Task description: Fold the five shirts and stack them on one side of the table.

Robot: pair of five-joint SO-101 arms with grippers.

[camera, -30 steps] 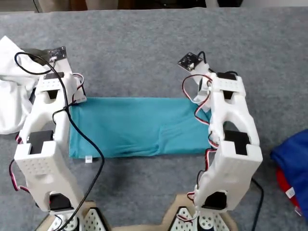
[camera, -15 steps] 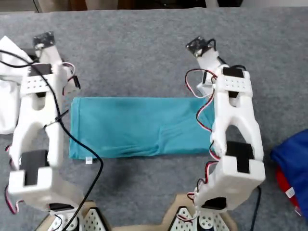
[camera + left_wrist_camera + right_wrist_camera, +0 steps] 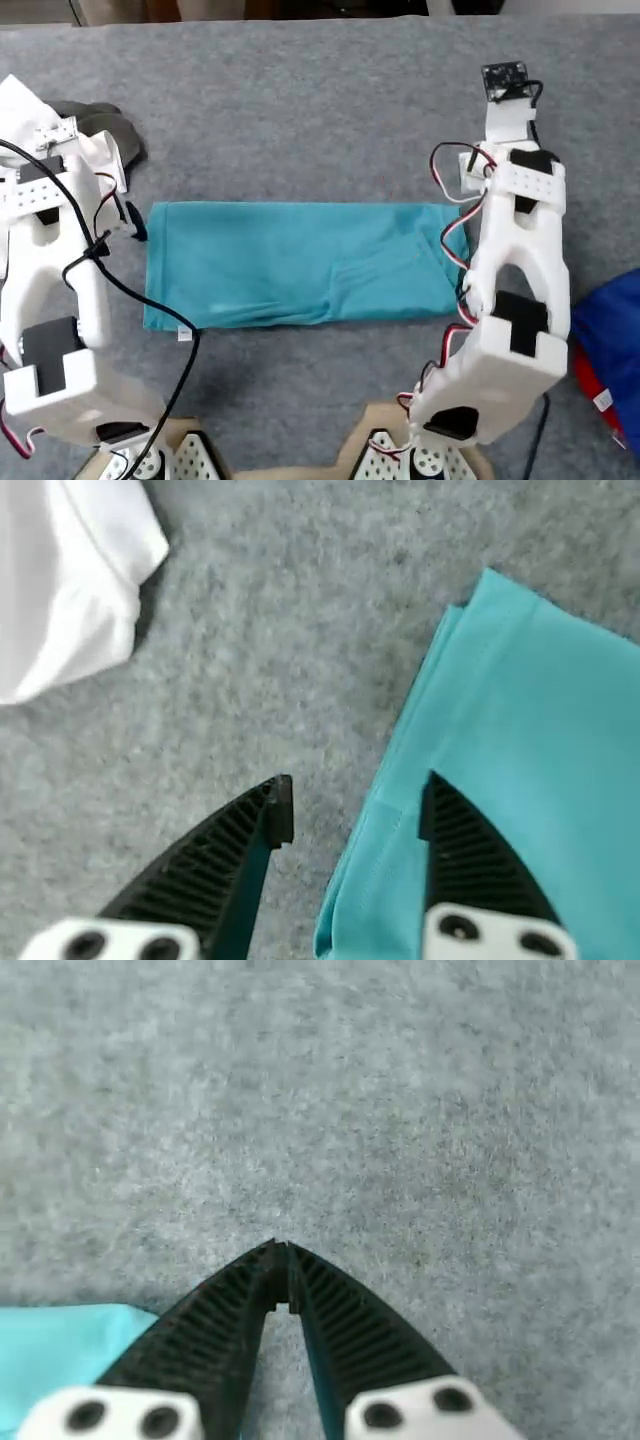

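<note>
1. Eyes on the teal shirt [image 3: 300,262]: it lies flat in the middle of the table [image 3: 300,110] as a long folded strip running from one arm to the other. My read is that a crosswise fold is next, one end carried over to the other.
2. At the shirt's left end, the left gripper [image 3: 355,800] hangs with its jaws spread wide. One finger is above the bare table and the other above the teal edge, and it holds nothing. That's a good line-up. It should drop straight down so the lower finger slides under every layer at that doubled edge, not just the top one.
3. Over to the right gripper [image 3: 280,1260]: its jaws are pressed together and empty, above grey table just past the shirt's far right corner, which peeks in as a teal patch [image 3: 60,1345]. It will likely need to spread its fingers and come back over that corner before it can pinch anything.
4. A lopsided grip would probably skew the strip, so lift low and evenly and lay edge onto edge.
5. Further out, a white shirt [image 3: 25,110] sits at the far left with a dark grey cloth [image 3: 110,125] beside it. A blue shirt [image 3: 610,320] and a red one [image 3: 590,385] wait at the right edge. Keep the teal fold well apart from both piles while working.
</note>
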